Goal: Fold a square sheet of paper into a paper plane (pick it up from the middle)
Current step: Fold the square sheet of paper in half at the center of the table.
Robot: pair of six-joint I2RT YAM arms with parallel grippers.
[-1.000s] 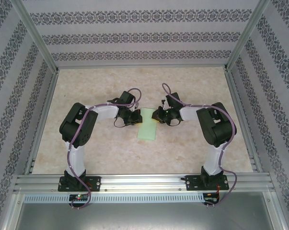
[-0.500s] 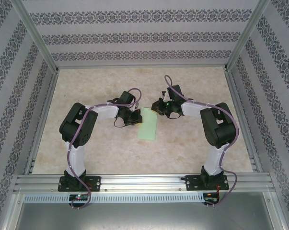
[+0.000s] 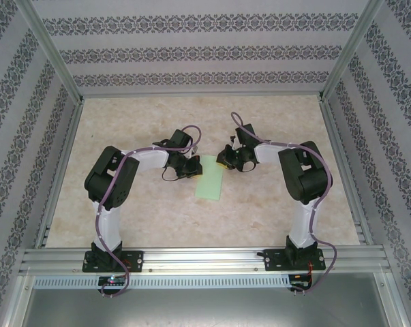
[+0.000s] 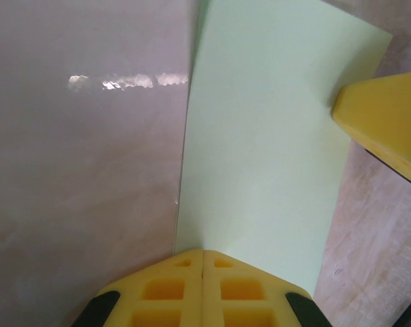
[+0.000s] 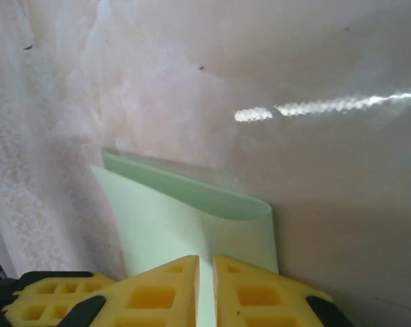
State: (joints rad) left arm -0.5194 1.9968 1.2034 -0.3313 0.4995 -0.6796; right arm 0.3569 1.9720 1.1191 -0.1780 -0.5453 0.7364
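Mid-tabletop, between the two arms: the square sheet of paper, pale green, lies doubled into a narrow strip, flat on the tabletop. No plane shape yet; early in the folding, I'd judge.

Left claw sits at the sheet's left edge, toward its far end. Fingers are pressed together with their tips on the edge. From the left wrist camera I can't tell whether they pin the sheet down or nip it.

Right claw sits at the sheet's far right corner. Fingers are apart by a thin slit, with green showing through it. The top layer at that end stands bowed off the lower one, not creased flat.

Risks as I read them:
- Lifted layer springs open if the right claw leaves without pressing it, giving a soft or skewed crease.
- Right claw sliding along the sheet drags the whole strip, because the glossy top gives paper little grip.
- Both claws crowd the sheet's far end, so a misjudged reach could knock their fingers together.
- Left claw pulling sideways would shear the layers out of line.
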